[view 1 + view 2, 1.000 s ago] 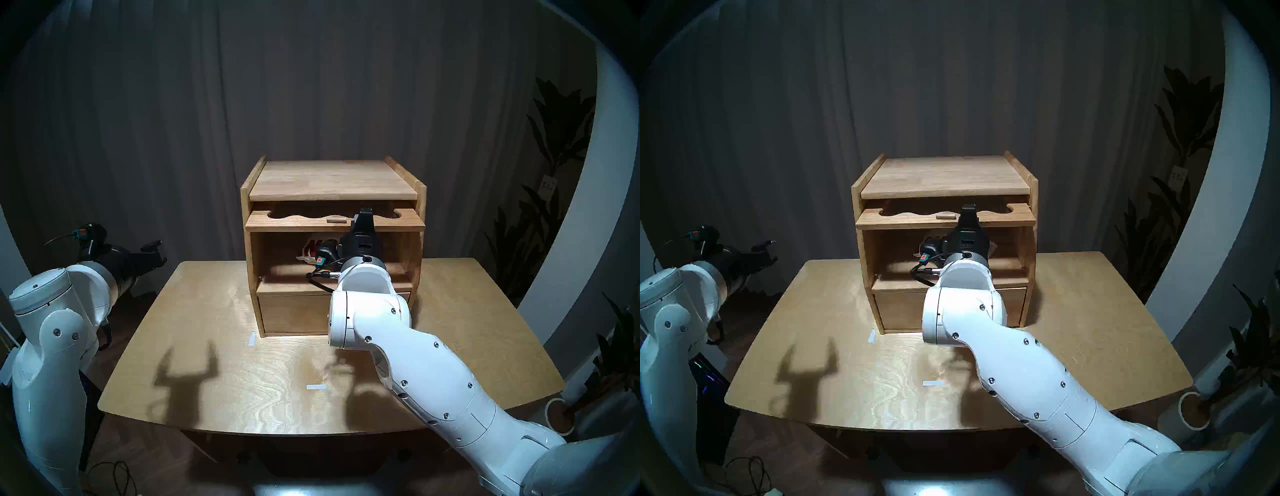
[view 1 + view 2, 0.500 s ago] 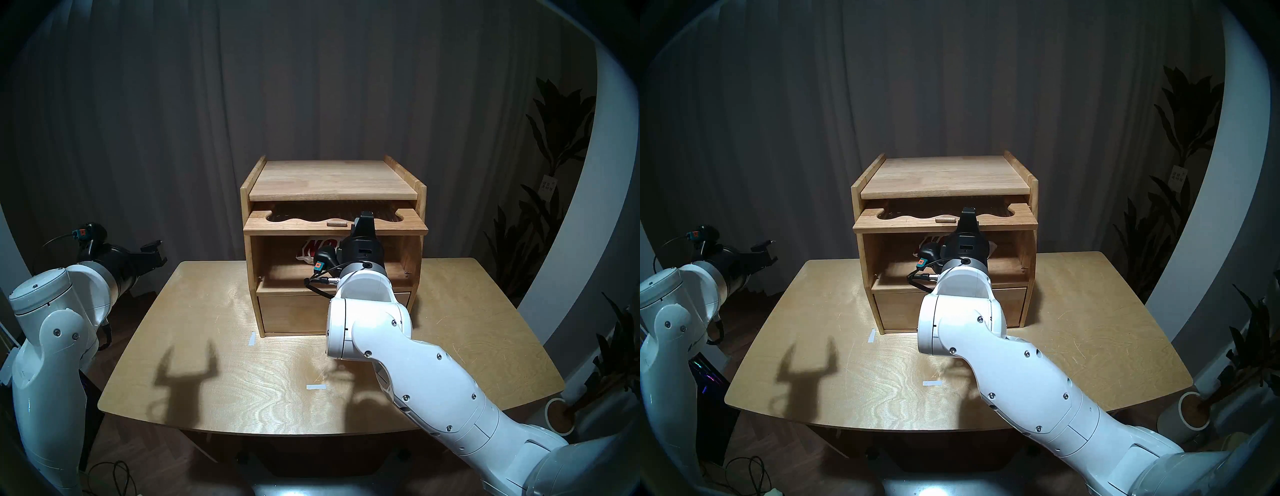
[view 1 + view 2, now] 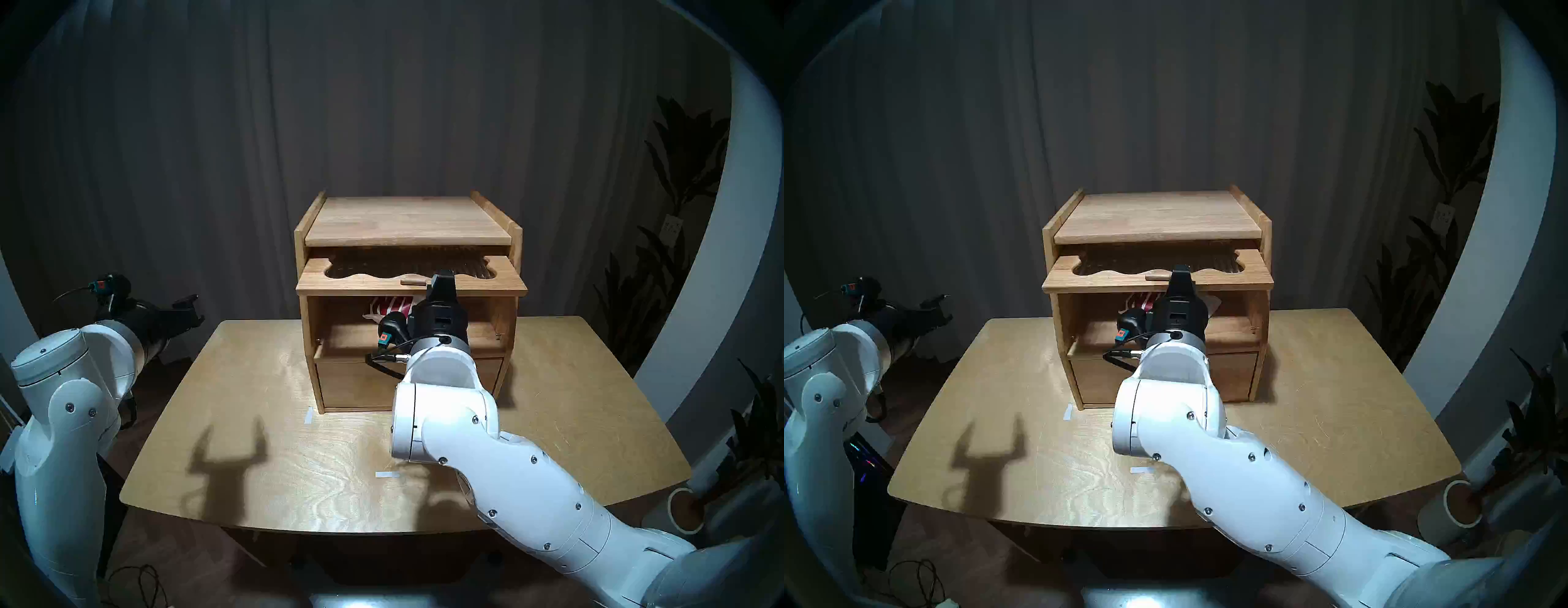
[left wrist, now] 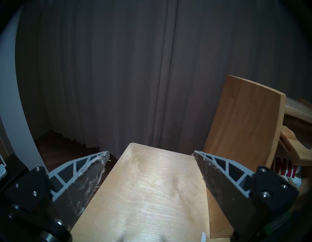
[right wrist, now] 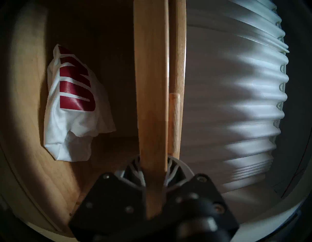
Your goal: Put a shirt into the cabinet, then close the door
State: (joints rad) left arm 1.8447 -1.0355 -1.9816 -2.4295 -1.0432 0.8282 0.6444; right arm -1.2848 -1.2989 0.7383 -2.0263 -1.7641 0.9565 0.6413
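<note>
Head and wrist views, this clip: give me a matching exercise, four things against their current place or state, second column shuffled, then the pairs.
Column 1:
1. shirt
2. door
3. right gripper
4. left gripper

Column 2:
A. open, holding nothing, off the table's left side
B. lying inside the cabinet's upper compartment
C. shut on the door's front edge
D. partly pulled out under the cabinet top, nearly level, compartment not yet covered

Pairs: 1-B, 2-D, 3-C, 4-A
</note>
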